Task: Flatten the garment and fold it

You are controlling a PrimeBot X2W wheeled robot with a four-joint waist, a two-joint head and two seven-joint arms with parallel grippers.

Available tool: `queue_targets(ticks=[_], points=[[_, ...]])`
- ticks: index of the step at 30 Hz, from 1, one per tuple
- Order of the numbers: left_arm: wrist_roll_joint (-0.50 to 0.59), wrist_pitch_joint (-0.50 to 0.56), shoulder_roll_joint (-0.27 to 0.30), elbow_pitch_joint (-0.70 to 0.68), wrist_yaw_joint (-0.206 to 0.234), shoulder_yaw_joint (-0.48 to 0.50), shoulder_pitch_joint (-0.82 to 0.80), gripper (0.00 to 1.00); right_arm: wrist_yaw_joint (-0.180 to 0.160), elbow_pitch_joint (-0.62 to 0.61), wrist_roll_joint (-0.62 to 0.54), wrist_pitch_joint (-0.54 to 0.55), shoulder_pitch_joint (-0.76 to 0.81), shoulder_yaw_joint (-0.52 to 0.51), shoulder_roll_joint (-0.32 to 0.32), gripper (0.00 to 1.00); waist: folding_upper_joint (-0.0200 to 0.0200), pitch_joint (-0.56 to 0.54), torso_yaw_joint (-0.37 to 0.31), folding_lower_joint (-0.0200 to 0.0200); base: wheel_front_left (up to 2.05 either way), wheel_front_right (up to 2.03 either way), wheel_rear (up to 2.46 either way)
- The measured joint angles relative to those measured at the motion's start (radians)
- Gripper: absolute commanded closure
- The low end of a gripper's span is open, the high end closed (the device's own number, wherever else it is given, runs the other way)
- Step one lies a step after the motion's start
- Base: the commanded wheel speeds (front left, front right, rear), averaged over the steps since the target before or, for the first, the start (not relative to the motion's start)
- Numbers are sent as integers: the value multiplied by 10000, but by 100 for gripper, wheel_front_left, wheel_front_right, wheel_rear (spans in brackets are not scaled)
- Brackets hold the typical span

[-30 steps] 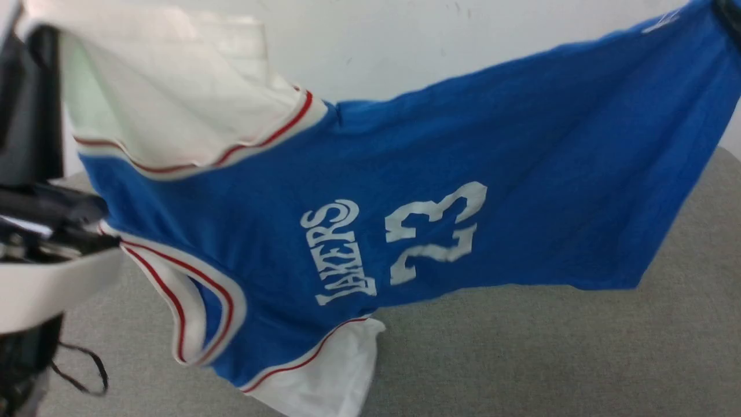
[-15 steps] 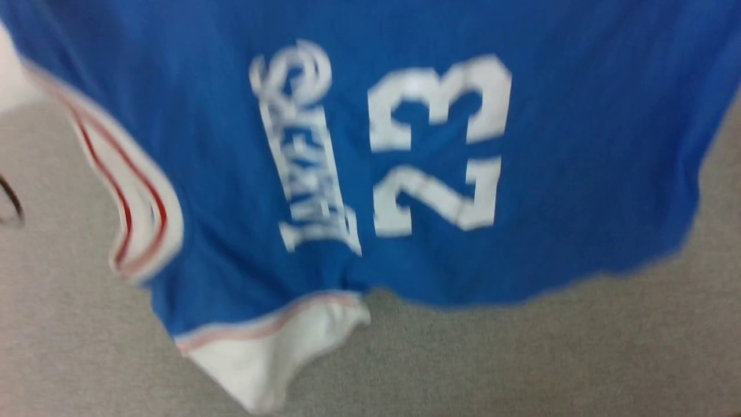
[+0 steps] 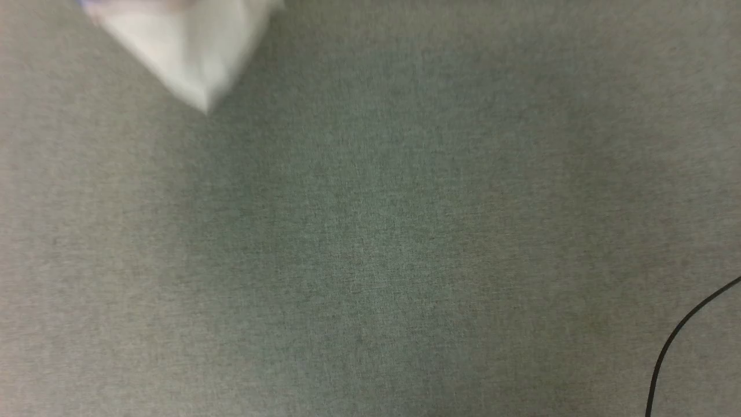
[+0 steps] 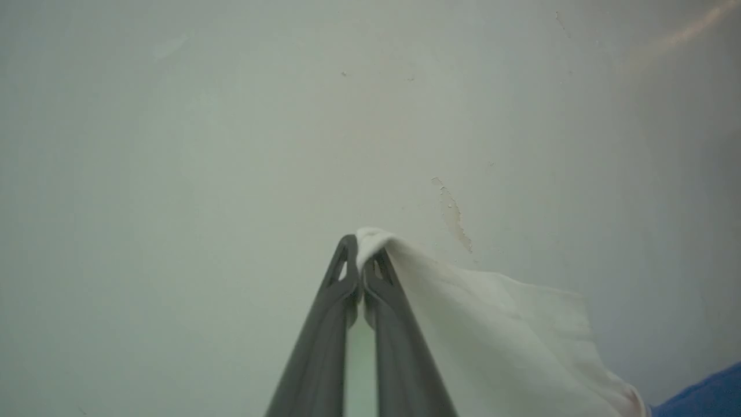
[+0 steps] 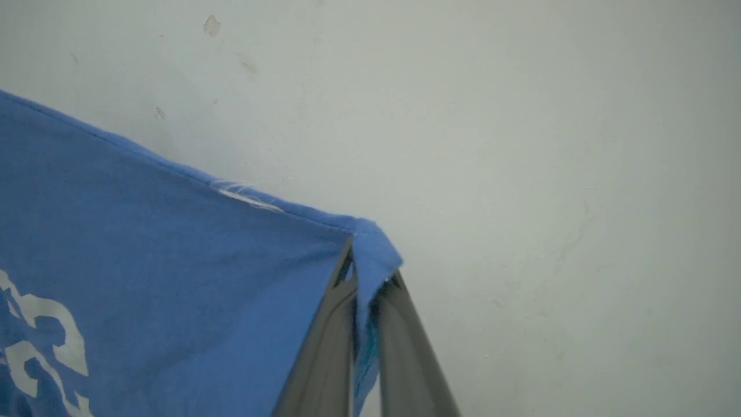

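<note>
Head view: a white tip of the garment (image 3: 191, 58) hangs over the grey surface (image 3: 370, 243); left wrist: the left gripper (image 4: 360, 260) pinches tight on its white sleeve, cloth falling right of the fingers (image 4: 324, 336); right wrist: the right gripper (image 5: 370, 272) clamps its blue corner, cloth spreading left.

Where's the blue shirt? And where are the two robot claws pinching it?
garment (image 5: 173, 249): right wrist view, on its blue body.
left gripper (image 4: 363, 258): left wrist view, between the fingertips pinching the garment's white cloth.
right gripper (image 5: 370, 269): right wrist view, between the fingertips pinching a blue corner.
</note>
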Motion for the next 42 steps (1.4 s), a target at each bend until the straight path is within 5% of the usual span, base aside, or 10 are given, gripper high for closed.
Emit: queue_targets(ticks=[12, 20, 28, 35, 42], points=[[136, -1453, -805, 1868, -274, -650, 179, 100, 0, 2483, 370, -1946, -237, 943, 483, 100, 0, 713, 399, -5, 0, 0, 0], [-40, -1664, -1313, 2048, -155, -1363, 4167, 100, 0, 3475, 903, -2974, 2135, 1806, 865, 100, 0, 99, 589, -5, 0, 0, 0], [-330, -874, -1210, 1275, 144, -2265, 8948, 100, 0, 3457, 1417, -3522, 4842, 3246, 715, 100, 0, -1106, 669, -6, 0, 0, 0], [-780, 1064, -407, -284, 560, -2934, 12154, 100, 0, 2378, 2401, -3198, 7189, 4261, -391, 100, 0, -2441, 825, -9, 0, 0, 0], [-1035, 2663, 1164, -2334, 1266, -3097, 14709, 100, 0, 1022, 2982, -2731, 8946, 4780, -1530, 100, 0, -3662, 988, -9, 0, 0, 0]])
